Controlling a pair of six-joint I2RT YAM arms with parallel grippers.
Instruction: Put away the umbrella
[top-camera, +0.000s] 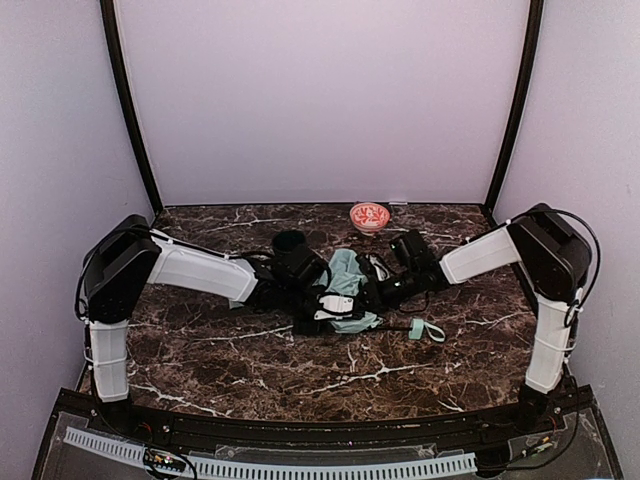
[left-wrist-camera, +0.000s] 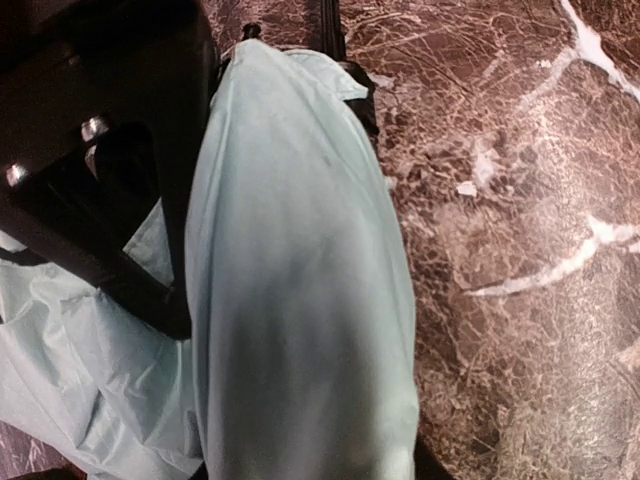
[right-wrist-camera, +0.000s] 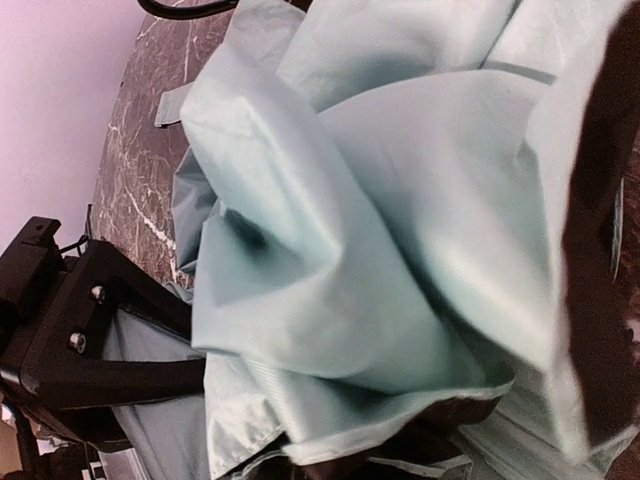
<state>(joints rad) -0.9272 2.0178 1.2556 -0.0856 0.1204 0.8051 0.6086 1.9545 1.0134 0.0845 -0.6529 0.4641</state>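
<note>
Umbrella (top-camera: 347, 283) lies mid-scene on the desk (top-camera: 220, 350), fabric loose and bunched, handle (top-camera: 428, 330) trailing right. It's not yet folded tight or stowed, so we judge most of the task is left. Right tool (top-camera: 374, 292) is closed, pinching the fabric. Left tool (top-camera: 330, 308) sits against the fabric; we cannot tell if it grips.

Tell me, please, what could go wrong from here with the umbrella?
The right gripper seems to pinch only loose fabric of the umbrella; pulling might let it slip or tear.
The fabric bunches against the left gripper and may snag there.
The dark mug stands close behind that gripper; a swing could knock it.
</note>
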